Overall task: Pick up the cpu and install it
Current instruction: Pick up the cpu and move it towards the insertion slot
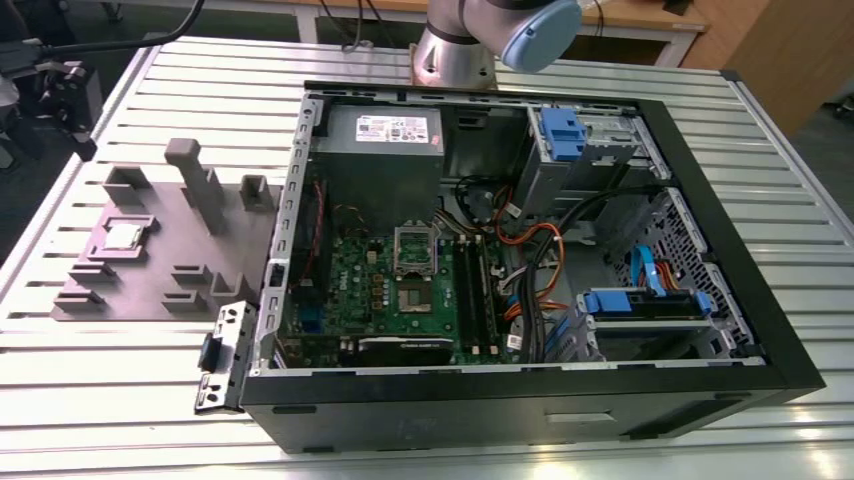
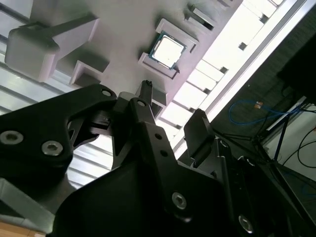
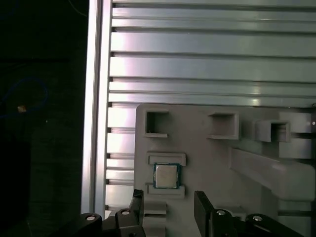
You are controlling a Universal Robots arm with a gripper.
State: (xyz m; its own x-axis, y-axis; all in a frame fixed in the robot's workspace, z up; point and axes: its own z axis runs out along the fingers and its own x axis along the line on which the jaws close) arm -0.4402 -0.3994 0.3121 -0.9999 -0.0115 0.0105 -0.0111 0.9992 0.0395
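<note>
Black gripper [image 3: 168,201] fingers [image 2: 197,123] stand nearest the lens in both wrist views, spread apart with nothing between them. From where I stand the jaws look released and short of the chip, not touching it.

The cpu [image 3: 166,176] lies flat, silver top up, in a shallow seat of the grey fixture plate [image 3: 207,148], hemmed by two low ridged blocks, one on each of two opposite sides. Its other two sides are open. In the second wrist view the cpu [image 2: 168,49] shows in line with the gap between the fingers.

In the exterior view the cpu [image 1: 123,236] sits at the exterior view's left, on the fixture plate [image 1: 147,265], near the plate's outer edge. Taller grey posts [image 1: 200,195] rise from the plate beside it, apart from the chip, and the space above the chip is free.

The plate rests on the slatted metal table [image 3: 197,69], close to the table's edge rail [image 3: 96,98], with bare slats around it.

At the exterior view's middle lies the open computer case [image 1: 534,405], just beside the plate. Inside it is the green motherboard [image 1: 380,290] with its silver socket frame [image 1: 416,250], well apart from the chip.
</note>
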